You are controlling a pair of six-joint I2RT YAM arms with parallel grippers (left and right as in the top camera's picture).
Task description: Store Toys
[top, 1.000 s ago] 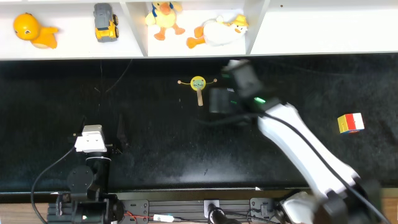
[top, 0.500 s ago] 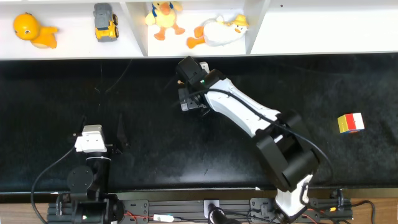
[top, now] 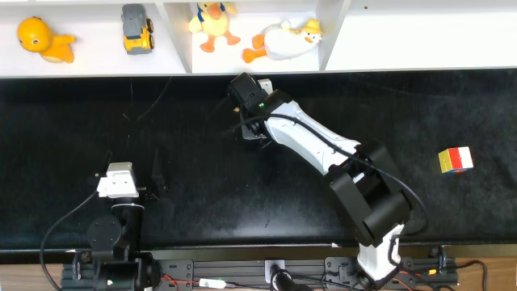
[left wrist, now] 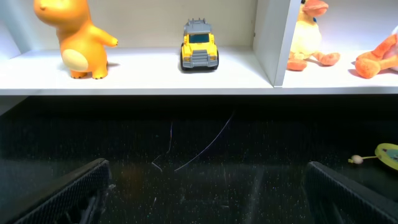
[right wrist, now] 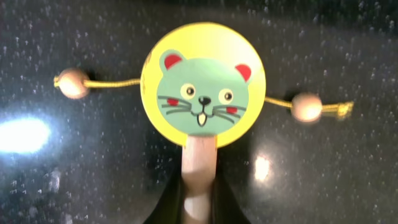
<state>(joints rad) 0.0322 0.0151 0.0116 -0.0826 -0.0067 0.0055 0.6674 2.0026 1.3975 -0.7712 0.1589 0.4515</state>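
The right gripper (right wrist: 199,200) is clenched on the wooden handle of a rattle drum (right wrist: 202,93), one dark finger pressed to each side of the stick. The drum lies flat on the black worktop (top: 81,145). Its round yellow head bears a green whiskered animal face, and a wooden bead on a yellow cord trails out to either side. In the top view the right gripper (top: 247,129) has reached across the middle and sits over the drum near the worktop's far edge, just in front of the white shelf (top: 404,56) that runs along that edge.

In the shelf's middle compartment, nearest the drum, a yellow duck plush (top: 214,23) sits upright, and a white duck plush (top: 283,40) lies on its side next to it. Past the divider, the left compartment holds a yellow toy truck (top: 137,31) and, farther left, an orange figure (top: 44,39).

A multicoloured cube (top: 456,160) rests alone near the worktop's right edge, well apart from the drum.

The left gripper (left wrist: 208,190) is released, its fingers spread wide. It is raised over the worktop's near left part, facing the shelf, and its view catches the drum's edge (left wrist: 388,154) off to one side.
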